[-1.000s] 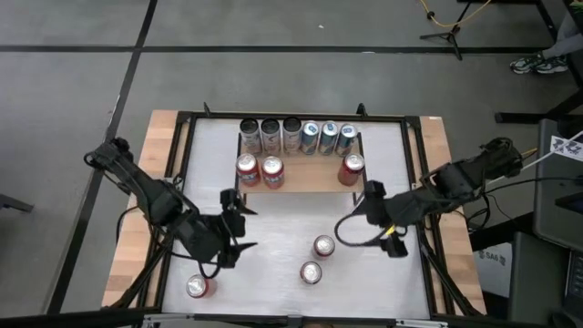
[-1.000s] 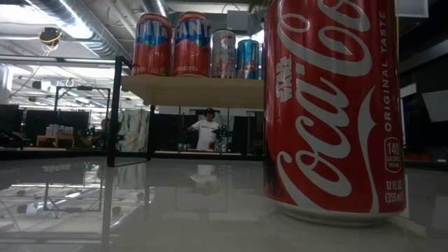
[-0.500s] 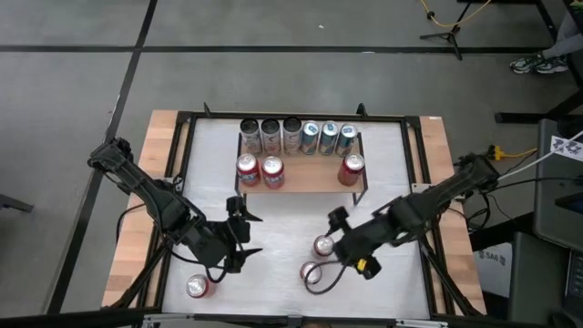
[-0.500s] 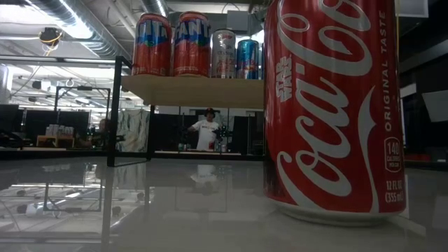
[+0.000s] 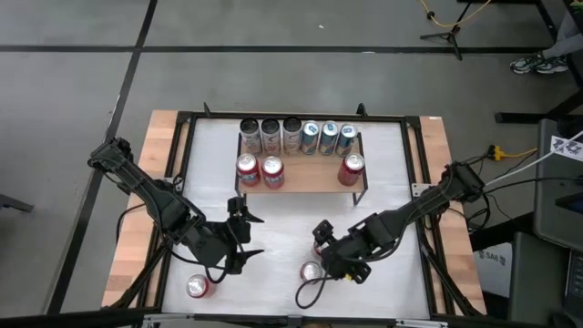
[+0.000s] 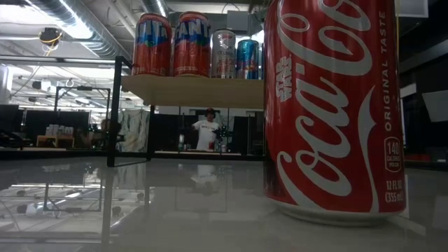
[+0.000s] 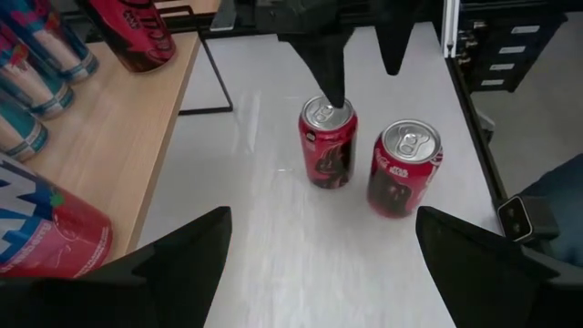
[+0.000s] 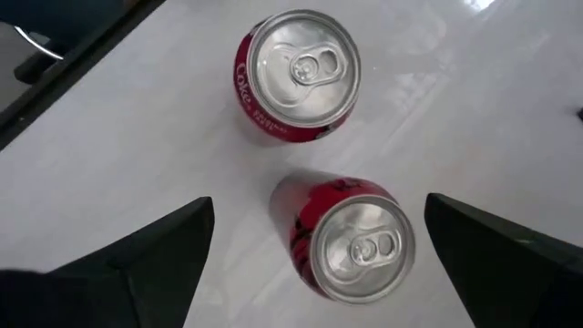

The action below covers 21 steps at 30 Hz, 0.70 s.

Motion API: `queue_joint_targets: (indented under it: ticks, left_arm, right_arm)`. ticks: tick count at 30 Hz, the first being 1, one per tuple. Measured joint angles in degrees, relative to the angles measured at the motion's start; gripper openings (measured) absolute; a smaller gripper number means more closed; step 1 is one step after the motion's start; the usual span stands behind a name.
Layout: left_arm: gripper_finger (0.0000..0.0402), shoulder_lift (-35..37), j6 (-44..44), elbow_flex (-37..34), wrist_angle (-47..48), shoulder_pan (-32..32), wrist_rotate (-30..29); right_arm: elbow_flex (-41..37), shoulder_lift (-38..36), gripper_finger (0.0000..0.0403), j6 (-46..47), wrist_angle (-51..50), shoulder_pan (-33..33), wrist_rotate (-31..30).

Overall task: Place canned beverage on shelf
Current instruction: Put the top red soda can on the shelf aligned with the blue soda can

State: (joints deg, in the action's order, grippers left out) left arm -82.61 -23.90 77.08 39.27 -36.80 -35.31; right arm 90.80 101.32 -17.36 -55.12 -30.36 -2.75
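The right pincer [image 5: 321, 258] hovers, fingers spread (grasping nothing), above two red cans [image 8: 353, 239]; left pincer [image 5: 244, 235] likewise released.

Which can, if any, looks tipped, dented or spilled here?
None stands out. The two red cans under the right gripper stand upright and apart, and the cans on the shelf are upright in rows.

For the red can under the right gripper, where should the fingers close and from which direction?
The right gripper hangs open above two upright red cans. Judging by pose, take the nearer can from straight above, fingers closing on its round side wall just below the top rim. The other can stands apart, leaving room, though probably not much.
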Motion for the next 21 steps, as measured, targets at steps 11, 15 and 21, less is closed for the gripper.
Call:
queue_joint_targets:
  ticks: [11, 15, 21]
  left_arm:
    - [0.034, 0.0, 0.0, 0.0, 0.0, 0.0, 0.0]
    - [0.034, 0.0, 0.0, 0.0, 0.0, 0.0, 0.0]
    - [0.034, 0.0, 0.0, 0.0, 0.0, 0.0, 0.0]
  right_arm:
    - [0.0, 0.7, 0.0387, 0.6, -0.5, 4.6, 3.0]
    - [0.0, 1.9, 0.0387, 0.6, -1.6, 5.3, 3.8]
    - [0.0, 3.6, 0.0387, 0.6, -2.8, 5.3, 4.3]
